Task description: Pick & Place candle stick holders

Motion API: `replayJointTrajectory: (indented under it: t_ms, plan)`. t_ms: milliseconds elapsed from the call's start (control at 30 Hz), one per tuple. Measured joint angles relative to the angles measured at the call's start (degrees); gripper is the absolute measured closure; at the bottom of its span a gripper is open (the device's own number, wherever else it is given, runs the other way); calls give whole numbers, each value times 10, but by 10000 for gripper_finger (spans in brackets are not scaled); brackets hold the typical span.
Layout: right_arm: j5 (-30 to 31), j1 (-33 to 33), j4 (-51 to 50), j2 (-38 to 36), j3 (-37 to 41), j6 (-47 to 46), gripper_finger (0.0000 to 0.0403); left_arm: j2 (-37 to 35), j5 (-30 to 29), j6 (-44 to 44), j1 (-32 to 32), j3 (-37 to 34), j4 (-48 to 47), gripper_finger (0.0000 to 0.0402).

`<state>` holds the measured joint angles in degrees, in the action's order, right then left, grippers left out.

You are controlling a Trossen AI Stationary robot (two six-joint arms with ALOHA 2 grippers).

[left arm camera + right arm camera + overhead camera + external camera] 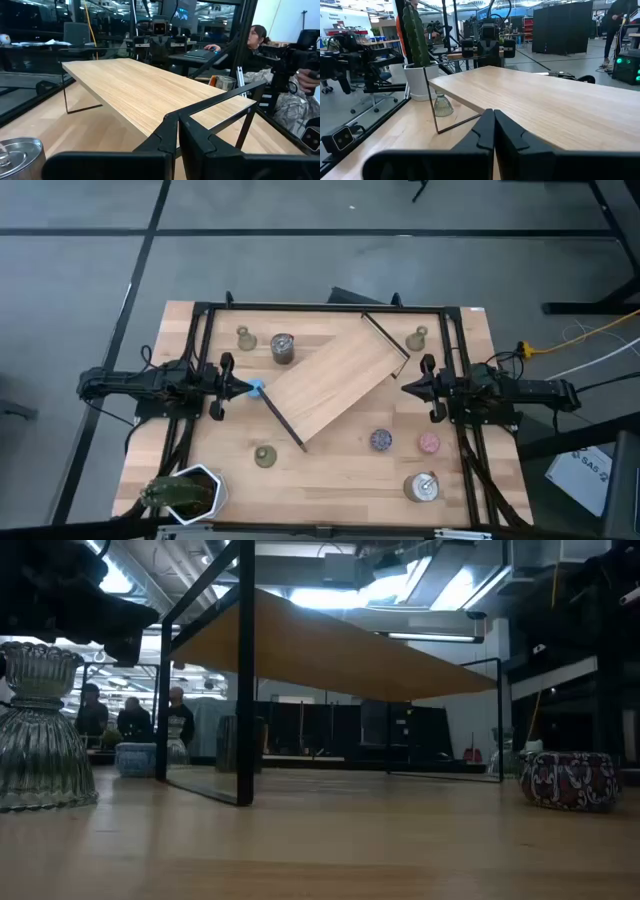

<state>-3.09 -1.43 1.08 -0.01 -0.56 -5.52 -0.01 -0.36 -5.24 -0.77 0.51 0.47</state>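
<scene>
Overhead camera shows three candle stick holders (245, 337); left gripper (243, 387) and right gripper (408, 386) closed, empty.

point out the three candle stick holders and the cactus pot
far-left candle stick holder (245, 338), high view, on its round top
far-right candle stick holder (417, 339), high view, on its body
near candle stick holder (264, 456), high view, on its middle
cactus pot (219, 497), high view, on its white rim
</scene>
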Motion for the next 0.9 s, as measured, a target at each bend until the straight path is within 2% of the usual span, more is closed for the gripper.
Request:
replayJointTrajectory:
  t_ms: [900]
  plan:
    - [0,0,0,0,0,-15,398,0,0,0,0,0,0,391]
